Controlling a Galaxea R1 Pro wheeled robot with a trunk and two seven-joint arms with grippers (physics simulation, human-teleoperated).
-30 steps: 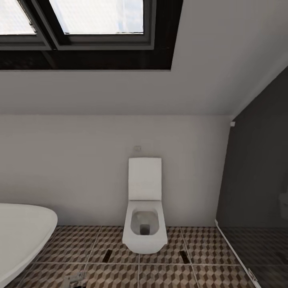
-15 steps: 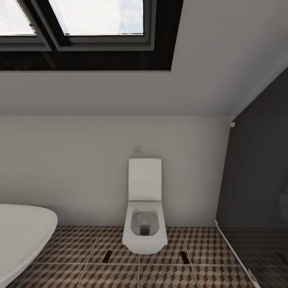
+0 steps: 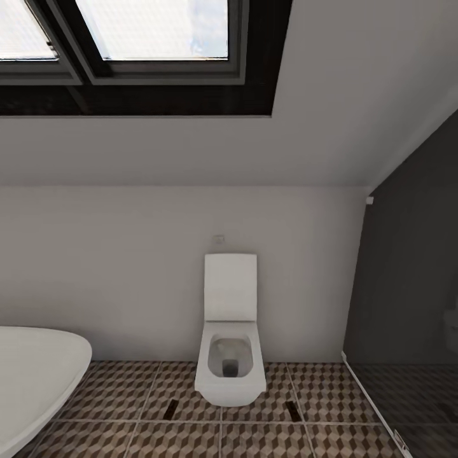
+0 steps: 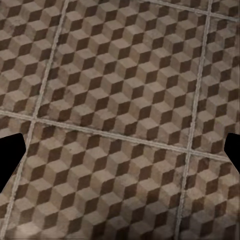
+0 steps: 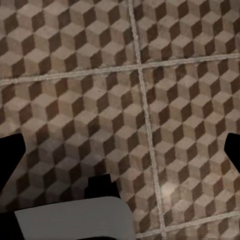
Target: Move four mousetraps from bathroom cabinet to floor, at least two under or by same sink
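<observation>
- Head view: faces forward toward the far wall, toilet (image 3: pixel 230 343) centred, skylight (image 3: pixel 133 32) overhead, bathroom floor (image 3: pixel 127 394) low in frame.
- Left wrist view: looks down, close on floor tiles.
- Right wrist view: same, close on tiles.
- Shared: the cube-pattern floor appears in all three.

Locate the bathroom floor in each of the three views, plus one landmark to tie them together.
Head view: the bathroom floor is a strip along the bottom, around the toilet and beside the bathtub.
Left wrist view: cube-pattern tiles span the frame between the dark fingertips at its edges.
Right wrist view: same tiles, with a pale robot part low in the frame.
Shared landmark: the pale grout lines.
</observation>
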